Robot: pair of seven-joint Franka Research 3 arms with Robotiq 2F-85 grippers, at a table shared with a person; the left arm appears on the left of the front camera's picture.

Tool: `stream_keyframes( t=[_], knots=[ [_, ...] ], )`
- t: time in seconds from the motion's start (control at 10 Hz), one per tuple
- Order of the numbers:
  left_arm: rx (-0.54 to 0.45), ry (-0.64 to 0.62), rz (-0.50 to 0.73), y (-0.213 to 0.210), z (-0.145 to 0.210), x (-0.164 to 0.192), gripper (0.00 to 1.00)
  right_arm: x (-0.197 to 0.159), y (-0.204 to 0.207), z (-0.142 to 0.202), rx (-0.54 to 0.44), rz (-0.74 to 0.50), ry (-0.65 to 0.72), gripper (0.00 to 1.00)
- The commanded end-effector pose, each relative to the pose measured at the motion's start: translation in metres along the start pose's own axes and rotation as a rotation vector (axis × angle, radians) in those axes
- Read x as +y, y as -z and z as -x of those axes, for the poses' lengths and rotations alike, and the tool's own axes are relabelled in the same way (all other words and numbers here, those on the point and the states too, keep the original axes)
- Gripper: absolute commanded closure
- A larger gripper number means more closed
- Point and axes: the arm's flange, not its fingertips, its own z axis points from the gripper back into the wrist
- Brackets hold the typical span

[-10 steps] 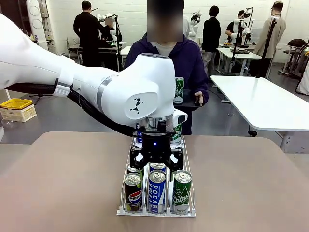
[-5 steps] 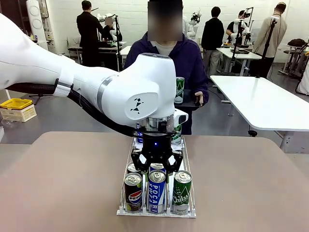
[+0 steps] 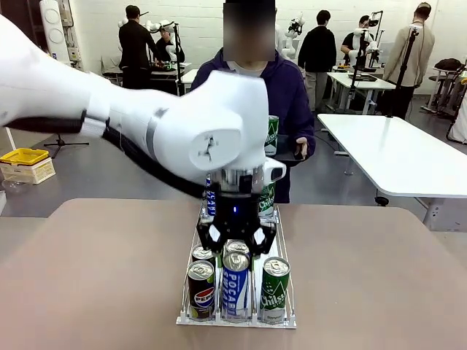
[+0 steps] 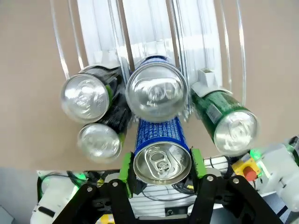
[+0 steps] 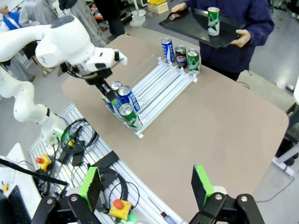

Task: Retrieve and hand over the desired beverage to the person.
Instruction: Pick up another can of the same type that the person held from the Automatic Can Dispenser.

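A clear lane rack [image 3: 191,315] holds drink cans on the brown table. My left gripper [image 3: 236,248] hangs over its near end, and its green pads [image 4: 125,167] are shut on a blue Pocari can [image 4: 159,135] [image 3: 235,286] in the middle lane. A Pepsi can [image 3: 201,292] and a green Chilsung can [image 3: 275,290] flank it. The person [image 3: 288,87] in the navy jacket stands at the far side holding a black tray [image 5: 187,25] with a green can [image 5: 213,21] on it. High above the table's corner my right gripper [image 5: 146,186] is open with nothing in it.
Three more cans [image 5: 180,55] stand at the rack's far end. Cables and a red stop button [image 5: 117,204] lie below the table's near edge. A yellow box [image 3: 25,164] sits back left and a white table [image 3: 401,153] is to the right. Other people work at the back.
My left arm and gripper have risen a little over the rack's near end, and the blue can sits slightly higher between the fingers. The person has stayed put.
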Motion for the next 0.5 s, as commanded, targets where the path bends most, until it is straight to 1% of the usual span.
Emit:
stream_keyframes(
  t=[0.0, 0.2, 0.3, 0.4],
  knots=[
    [-0.083, 0.047, -0.016, -0.104, 0.019, 0.012, 1.00, 0.000, -0.001, -0.001, -0.001, -0.017, -0.009, 0.00],
    [-0.158, 0.034, -0.011, -0.180, 0.031, 0.013, 1.00, 0.000, -0.001, -0.001, -0.001, -0.017, -0.009, 0.00],
    [-0.180, 0.022, -0.003, -0.209, 0.031, 0.012, 1.00, 0.000, -0.001, -0.001, -0.001, -0.017, -0.009, 0.00],
    [-0.193, 0.017, 0.005, -0.228, 0.027, 0.010, 1.00, 0.000, -0.001, -0.001, -0.001, -0.017, -0.009, 0.00]
  ],
)
